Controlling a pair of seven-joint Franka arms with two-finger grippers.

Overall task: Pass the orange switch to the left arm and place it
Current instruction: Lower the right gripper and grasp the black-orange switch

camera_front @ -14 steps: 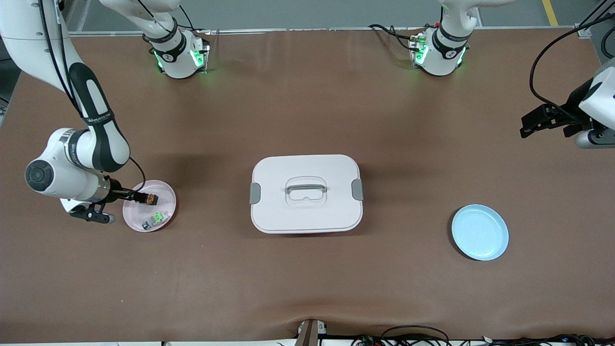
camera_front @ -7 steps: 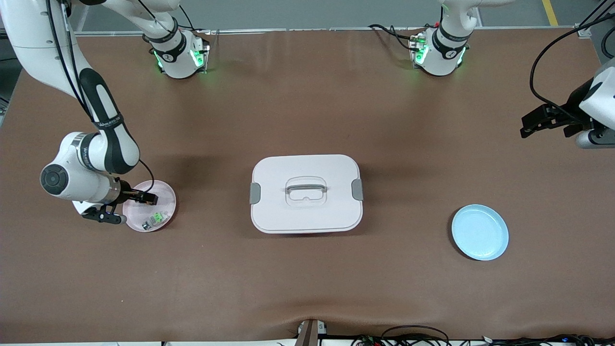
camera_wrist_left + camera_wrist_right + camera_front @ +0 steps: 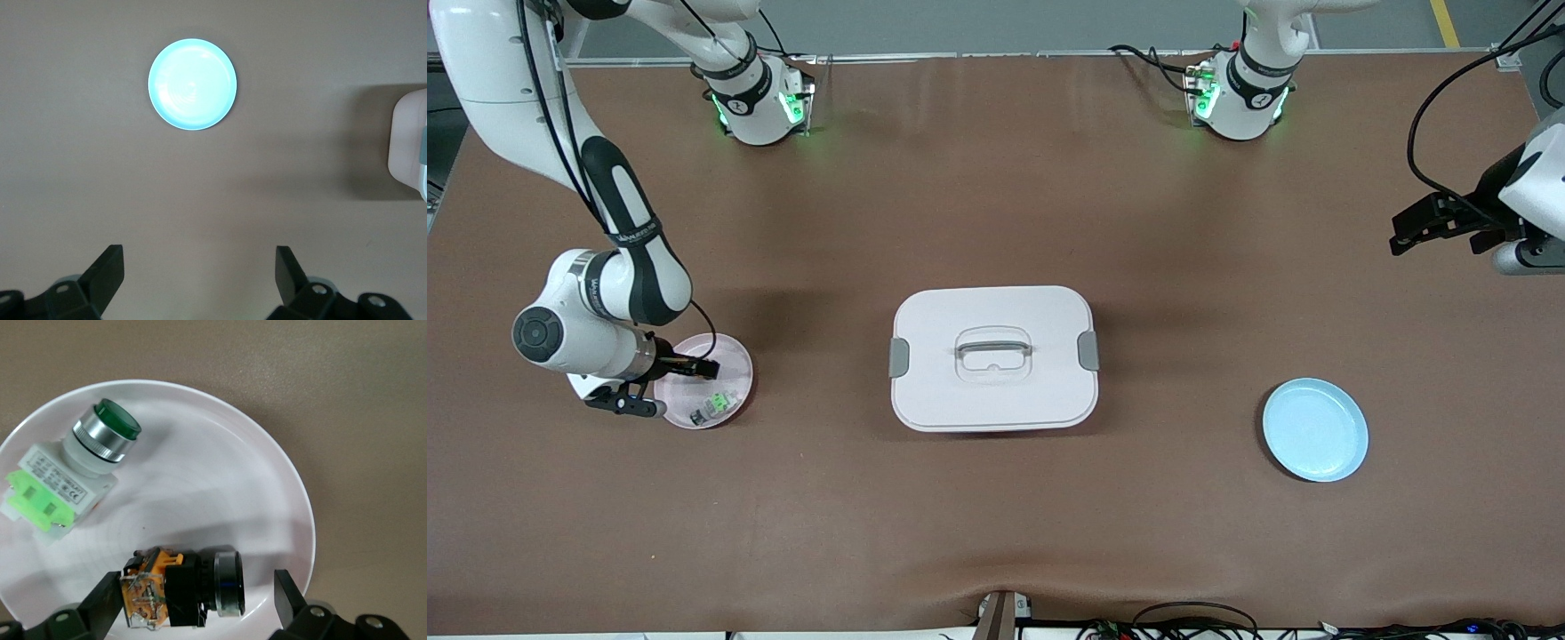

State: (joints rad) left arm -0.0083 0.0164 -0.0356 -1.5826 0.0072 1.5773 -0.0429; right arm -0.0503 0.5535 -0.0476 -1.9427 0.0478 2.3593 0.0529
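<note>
On the pink plate [image 3: 729,356] at the right arm's end of the table, the orange switch [image 3: 180,587] lies on its side, and the right gripper [image 3: 698,369] is low over it with its jaws spread wide, one finger at the orange terminal end and the other finger just off the black round end. In the right wrist view neither finger [image 3: 103,600] touches the part yet. The green switch [image 3: 73,477] lies on the same plate, close beside the orange one but apart from it.

To do this step well, I judge the right gripper should settle so the orange switch sits centred between the fingers, then close along the part's length without nudging it toward the green one or skidding it up the plate's rim. A grip on one end would leave the other free for the second arm to take.

The left gripper [image 3: 1440,227] waits with jaws spread, up over bare table at the left arm's end, with the blue plate [image 3: 1316,429] in its sight. The white lidded box [image 3: 993,357] stands mid-table between the two plates, so the lift will likely need height before any handover.
</note>
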